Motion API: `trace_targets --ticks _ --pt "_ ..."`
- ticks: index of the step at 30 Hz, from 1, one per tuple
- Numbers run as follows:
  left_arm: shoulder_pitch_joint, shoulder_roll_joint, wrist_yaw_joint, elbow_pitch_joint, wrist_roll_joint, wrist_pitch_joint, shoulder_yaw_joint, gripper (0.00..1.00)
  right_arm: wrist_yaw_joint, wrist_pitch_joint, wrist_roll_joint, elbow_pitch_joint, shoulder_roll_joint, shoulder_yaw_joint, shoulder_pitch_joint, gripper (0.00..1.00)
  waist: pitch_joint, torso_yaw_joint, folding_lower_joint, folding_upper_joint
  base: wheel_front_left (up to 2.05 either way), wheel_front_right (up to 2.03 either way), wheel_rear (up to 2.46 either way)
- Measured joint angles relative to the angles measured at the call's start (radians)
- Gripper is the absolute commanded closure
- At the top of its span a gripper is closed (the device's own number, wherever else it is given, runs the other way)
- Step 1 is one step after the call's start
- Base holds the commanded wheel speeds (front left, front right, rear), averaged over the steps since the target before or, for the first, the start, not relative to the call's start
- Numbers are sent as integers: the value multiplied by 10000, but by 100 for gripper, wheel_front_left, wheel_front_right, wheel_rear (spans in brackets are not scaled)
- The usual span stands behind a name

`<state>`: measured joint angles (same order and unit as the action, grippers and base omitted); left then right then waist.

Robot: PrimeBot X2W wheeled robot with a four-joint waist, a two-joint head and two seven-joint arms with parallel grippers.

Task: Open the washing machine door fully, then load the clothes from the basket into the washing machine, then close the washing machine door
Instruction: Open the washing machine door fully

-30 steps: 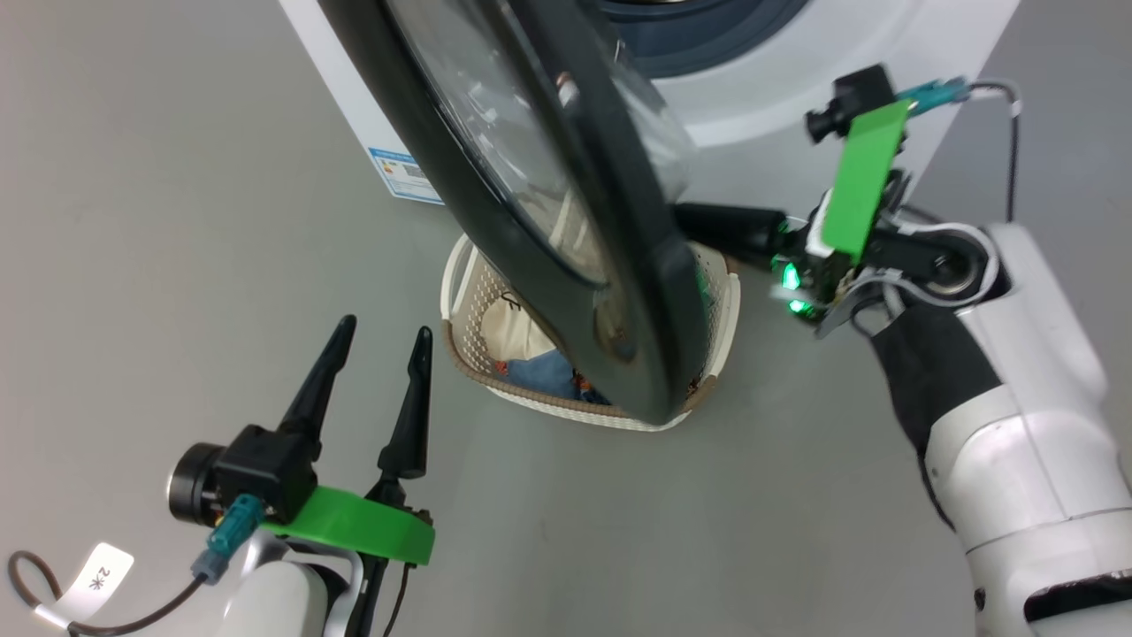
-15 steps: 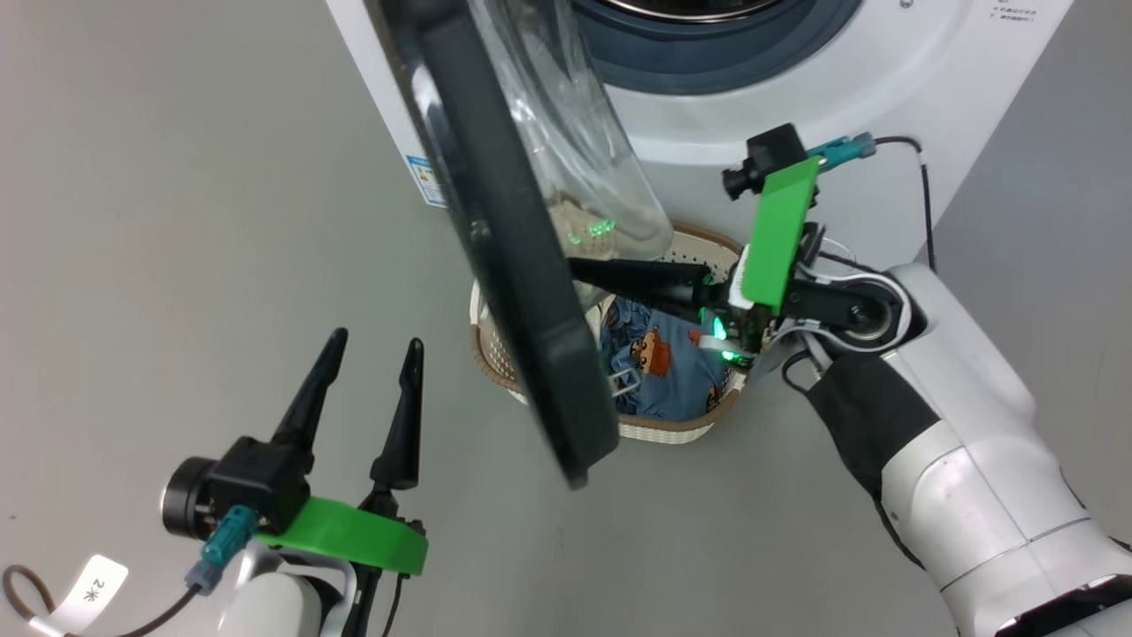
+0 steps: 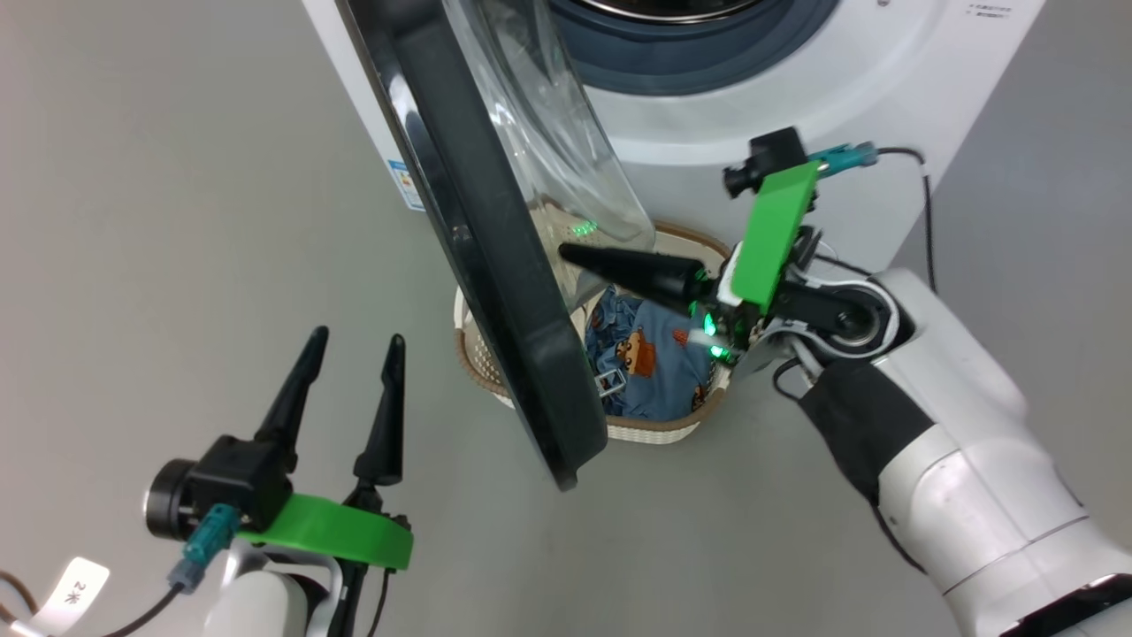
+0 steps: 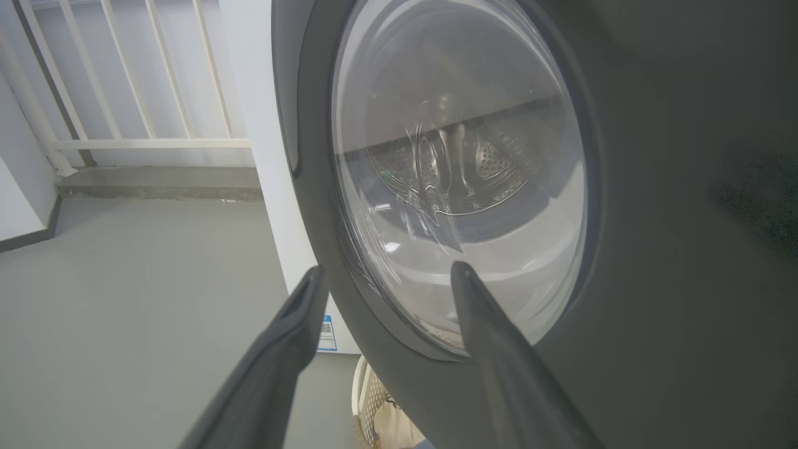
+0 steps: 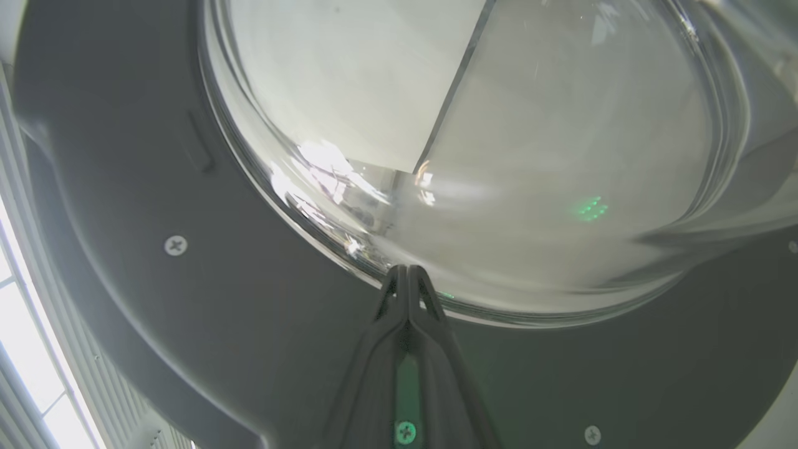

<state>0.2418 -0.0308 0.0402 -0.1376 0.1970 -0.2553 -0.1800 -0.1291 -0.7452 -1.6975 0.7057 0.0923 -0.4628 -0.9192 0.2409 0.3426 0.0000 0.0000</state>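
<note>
The washing machine [image 3: 796,97] stands at the top of the head view. Its door [image 3: 495,292] hangs swung out, edge-on to me, black ring toward my left and glass bowl [image 3: 548,133] toward the drum. My right gripper [image 3: 570,254] is shut on nothing, its tip against the door's inner face [image 5: 262,349] at the bowl's rim. Below it the basket [image 3: 654,431] sits on the floor with the blue bear-print garment [image 3: 659,363] inside. A pale cloth [image 4: 399,430] shows in the basket. My left gripper [image 3: 354,341] is open, facing the door's outer face [image 4: 461,187].
A grey floor surrounds the machine, with open room on my left. A small blue label [image 3: 407,186] marks the machine's lower left corner. A white railing [image 4: 124,75] and a low step stand beyond the machine in the left wrist view.
The door has swung farther open, from half facing me to edge-on, with my shut right gripper against its inner side. The head camera has shifted. My left gripper stays open, slightly lower in view.
</note>
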Motion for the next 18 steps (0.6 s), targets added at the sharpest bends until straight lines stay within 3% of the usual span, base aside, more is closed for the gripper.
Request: trace_targets --ticks 2,3,4,14,18 --pt "0 0 -2 -10 -2 0 111 0 0 295 0 -203 138 79 5 100 -23 -80 0 0 0 0 0" --pt "-1 0 -2 -15 -8 0 217 0 0 738 2 -456 347 245 23 55 -48 -171 0 0 0 0 0" --pt "-1 -2 -2 -15 -42 0 255 0 0 1028 40 -675 464 334 70 0 -63 -218 0 0 0 0 0" --pt "-198 -2 12 2 -174 0 759 0 2 4268 1208 -2667 1505 1302 1848 0 -313 -801 0 0 0 0 0" --pt "-239 -4 31 12 -261 0 988 0 2 5662 2522 -3480 1962 1386 2562 0 -457 -1106 0 0 0 0 0"
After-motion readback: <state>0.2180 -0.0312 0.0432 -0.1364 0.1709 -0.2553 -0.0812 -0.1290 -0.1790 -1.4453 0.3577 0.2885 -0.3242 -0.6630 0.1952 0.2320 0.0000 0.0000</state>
